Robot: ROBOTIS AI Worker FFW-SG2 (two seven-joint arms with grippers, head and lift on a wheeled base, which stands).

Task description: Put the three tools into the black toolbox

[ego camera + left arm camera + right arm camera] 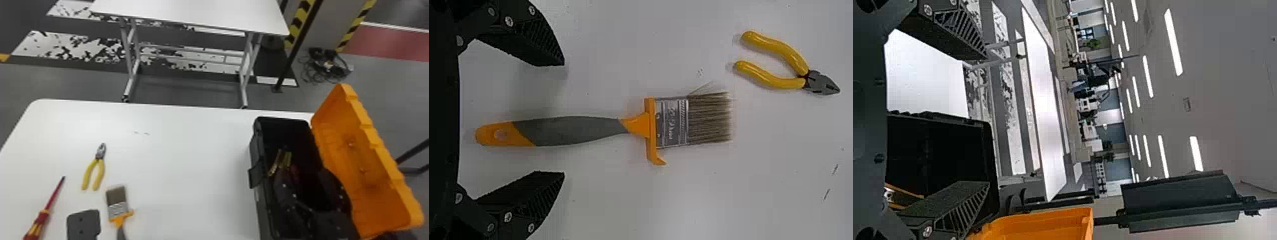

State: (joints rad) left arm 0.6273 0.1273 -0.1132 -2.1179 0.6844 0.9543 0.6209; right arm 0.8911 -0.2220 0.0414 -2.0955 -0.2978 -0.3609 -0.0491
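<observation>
- Paintbrush (709,119), pliers (774,80) and screwdriver (41,219) lie on your table (191,153), apart from the open toolbox (257,150).
- Your left gripper (564,119) is spread, handle (574,131) between its fingers – centre, lower, close squarely.
- Your right gripper (987,120) gapes by the toolbox.
- Ferrule (671,122) lettering – too small to read.

Looks like a workshop or industrial lab. Has a grey floor (188,91) with scuffed white markings (48,48) and a red area (387,44), black-and-yellow hazard stripes (298,24), loosely heaped cables (328,66) and a white table (191,11) on metal legs (130,86). Stretches away under rows of strip lights (1173,42) on a pale ceiling (1233,100).
</observation>
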